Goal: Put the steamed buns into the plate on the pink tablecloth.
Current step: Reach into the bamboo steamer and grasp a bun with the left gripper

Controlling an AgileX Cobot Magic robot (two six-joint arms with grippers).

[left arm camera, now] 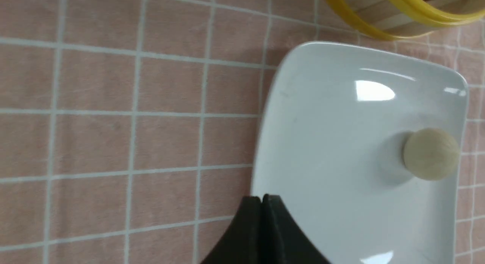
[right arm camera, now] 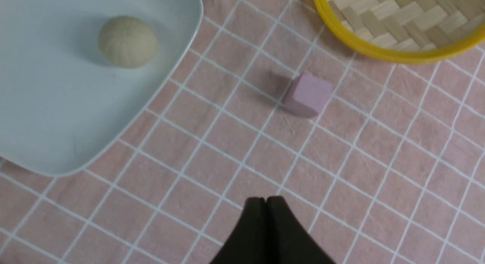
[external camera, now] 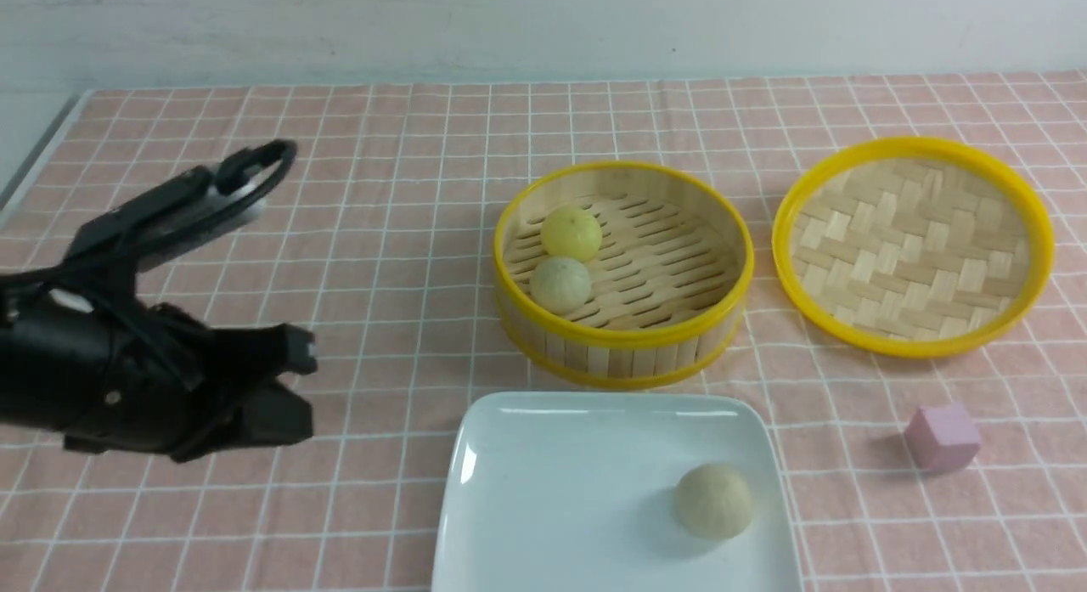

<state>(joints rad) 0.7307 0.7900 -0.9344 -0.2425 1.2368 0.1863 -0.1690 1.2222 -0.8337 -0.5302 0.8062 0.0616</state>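
L gripper [left arm camera: 262, 203]: jaws pressed together, nothing held; sits above pink tablecloth [external camera: 382, 193], left of plate [external camera: 509, 422]. R gripper [right arm camera: 266, 203]: jaws together, empty, over the cloth near pink cube [right arm camera: 307, 94]. Buns: plated bun [external camera: 713, 500], beige, lies on plate's right part. Second beige bun [external camera: 560, 284] and yellow bun [external camera: 571, 232] lie side by side in steamer [external camera: 624, 341] behind plate.

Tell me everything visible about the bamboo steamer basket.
The steamer is a round open basket: yellow rims, a wall of pale upright bamboo strips, a slatted floor. It stands upright on the pink tablecloth, just behind the white plate, the lid lying apart to its right. A yellow bun and a beige bun sit close together in its left half.
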